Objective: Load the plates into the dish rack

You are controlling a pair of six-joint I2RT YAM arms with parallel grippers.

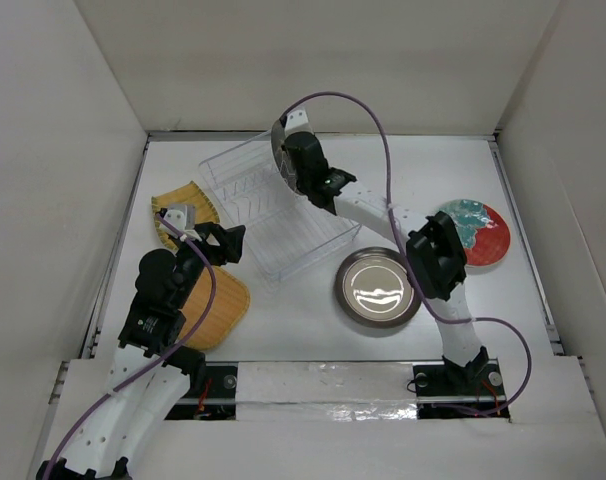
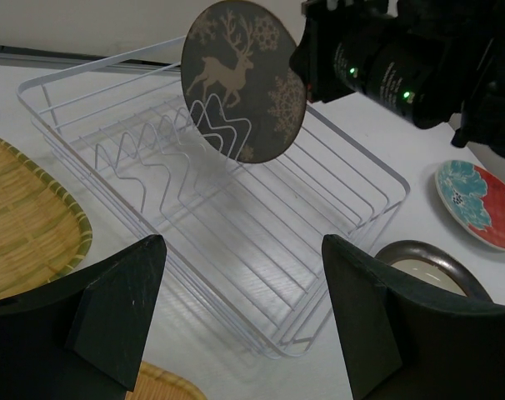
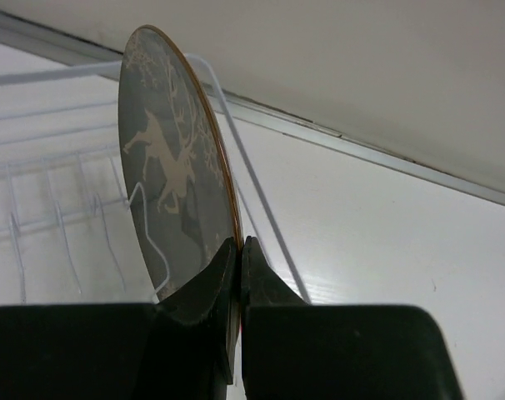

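Observation:
My right gripper [image 3: 238,246] is shut on the rim of the dark round plate [image 3: 173,167] with a pale deer motif. It holds the plate upright on edge over the far end of the white wire dish rack [image 1: 283,225], down among the divider prongs [image 2: 165,154]. The plate also shows in the top view [image 1: 278,150] and the left wrist view [image 2: 244,79]. My left gripper [image 2: 244,308] is open and empty, high over the table by the rack's near left corner [image 1: 228,242]. The silver plate [image 1: 378,288], the red plate [image 1: 480,232] and two yellow plates [image 1: 186,205] [image 1: 218,308] lie flat on the table.
White walls enclose the table on the left, back and right. The rack [image 2: 236,225] sits at an angle in the middle back. The right arm [image 1: 383,215] stretches over the table between the red plate and the silver plate. A yellow plate [image 2: 27,217] lies left of the rack.

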